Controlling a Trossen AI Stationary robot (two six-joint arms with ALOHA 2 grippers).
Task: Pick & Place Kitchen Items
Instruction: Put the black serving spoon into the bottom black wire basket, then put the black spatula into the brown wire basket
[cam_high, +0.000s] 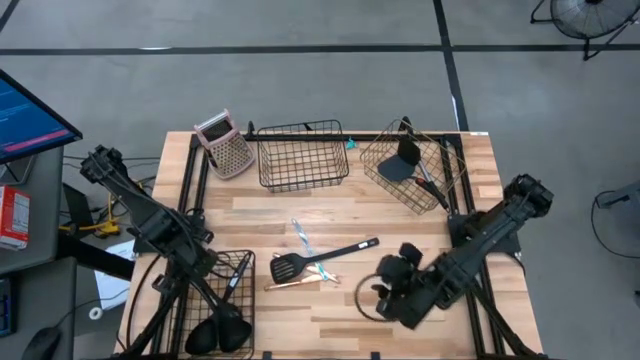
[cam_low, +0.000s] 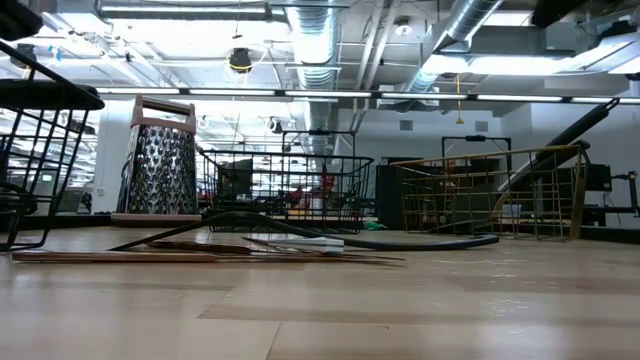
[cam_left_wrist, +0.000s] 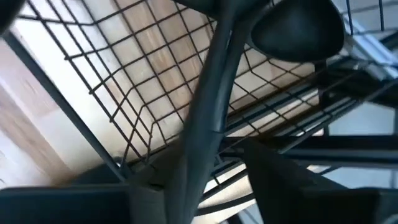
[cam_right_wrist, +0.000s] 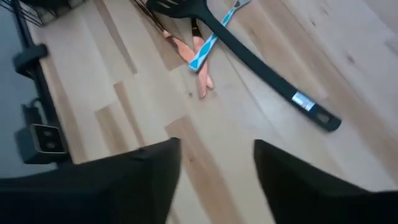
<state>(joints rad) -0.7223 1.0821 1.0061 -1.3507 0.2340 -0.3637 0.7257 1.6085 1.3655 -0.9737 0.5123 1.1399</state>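
Note:
A black slotted turner (cam_high: 320, 258) lies flat mid-table beside a silver-teal piece (cam_high: 303, 238) and slim copper pieces (cam_high: 295, 284). My right gripper (cam_high: 385, 290) hovers open to their right, nearer the front edge, with nothing between its fingers (cam_right_wrist: 217, 155). At the near left a black wire basket (cam_high: 235, 270) holds black long-handled utensils whose bowls (cam_high: 215, 335) lie inside it at its near end. My left gripper (cam_high: 222, 300) points down into this basket, open. One black utensil handle (cam_left_wrist: 211, 106) runs between its fingers, its bowl (cam_left_wrist: 298, 28) beyond. My left gripper has a finger on either side of the black utensil's handle (cam_left_wrist: 186, 180), coming from above and lying across it. A gap shows on one side. On the other side I cannot tell whether the finger touches. The utensil lies in the basket.
A metal grater (cam_high: 225, 145) stands at the far left. A second black wire basket (cam_high: 302, 155) sits at the far middle. A copper wire basket (cam_high: 412, 165) at the far right holds a black spatula (cam_high: 400, 165). Bare wood lies between the right gripper and the turner.

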